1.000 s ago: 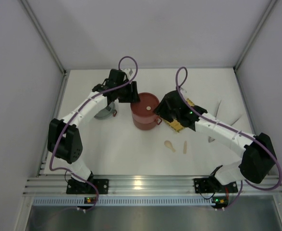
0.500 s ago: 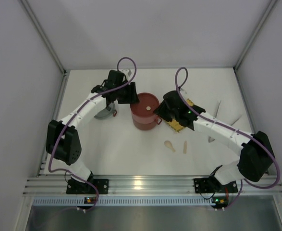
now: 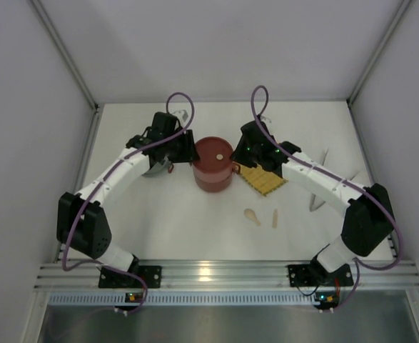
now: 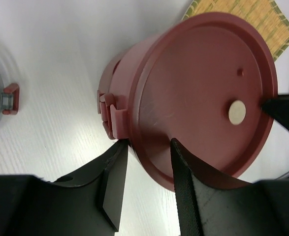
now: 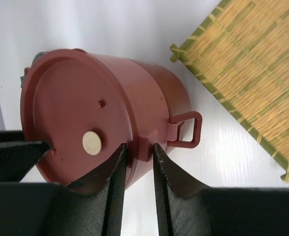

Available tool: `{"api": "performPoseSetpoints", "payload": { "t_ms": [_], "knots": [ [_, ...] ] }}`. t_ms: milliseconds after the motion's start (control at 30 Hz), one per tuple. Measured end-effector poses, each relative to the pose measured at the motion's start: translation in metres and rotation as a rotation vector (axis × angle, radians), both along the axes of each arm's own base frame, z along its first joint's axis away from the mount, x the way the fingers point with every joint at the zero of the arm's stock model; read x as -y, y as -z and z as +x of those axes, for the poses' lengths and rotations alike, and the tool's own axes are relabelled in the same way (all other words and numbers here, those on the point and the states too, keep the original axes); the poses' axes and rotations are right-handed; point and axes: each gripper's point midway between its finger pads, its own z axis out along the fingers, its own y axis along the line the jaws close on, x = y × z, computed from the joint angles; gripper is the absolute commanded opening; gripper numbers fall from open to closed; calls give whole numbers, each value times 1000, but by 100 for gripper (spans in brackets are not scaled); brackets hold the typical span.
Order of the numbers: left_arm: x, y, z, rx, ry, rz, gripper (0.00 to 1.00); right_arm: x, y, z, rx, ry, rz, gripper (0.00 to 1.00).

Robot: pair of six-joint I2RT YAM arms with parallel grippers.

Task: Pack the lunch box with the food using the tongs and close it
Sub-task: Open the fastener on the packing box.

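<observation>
both arms have shifted only slightly since a second ago. left gripper (image 4: pixel 146 145) and right gripper (image 5: pixel 140 146) now flank the lidded lunch box (image 3: pixel 213 171), wrists pitched down. right jaws narrow, pinching its side clasp (image 5: pixel 143 139). left jaws half-closed astride the rim, can't tell if gripping. looks like the latching step.

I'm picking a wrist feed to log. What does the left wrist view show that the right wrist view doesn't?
Only the left wrist: the edge of a steel-lined bowl with a small maroon handle, beside the round maroon lidded lunch box. Only the right wrist: the box's looped side handle and most of the yellow woven square mat. Both: the lid's pale centre dot, some mat, and the lid rim between pincer fingers: the left pincer in one, the right pincer in the other.
</observation>
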Motion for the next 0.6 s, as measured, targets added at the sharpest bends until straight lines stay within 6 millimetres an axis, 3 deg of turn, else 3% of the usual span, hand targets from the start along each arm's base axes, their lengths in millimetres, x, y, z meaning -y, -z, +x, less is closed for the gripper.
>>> {"api": "performPoseSetpoints", "payload": {
  "t_ms": [233, 433, 600],
  "knots": [
    [0, -4, -22, -19, 17, -32, 43, 2, -2, 28, 9, -114, -79, 10],
    [-4, -10, -33, -5, -3, -44, 48, -3, -3, 37, 18, -197, -144, 11],
    [-20, -12, -33, 22, -97, -23, 49, -3, -3, 37, 25, -218, -159, 11]
  ]
}}
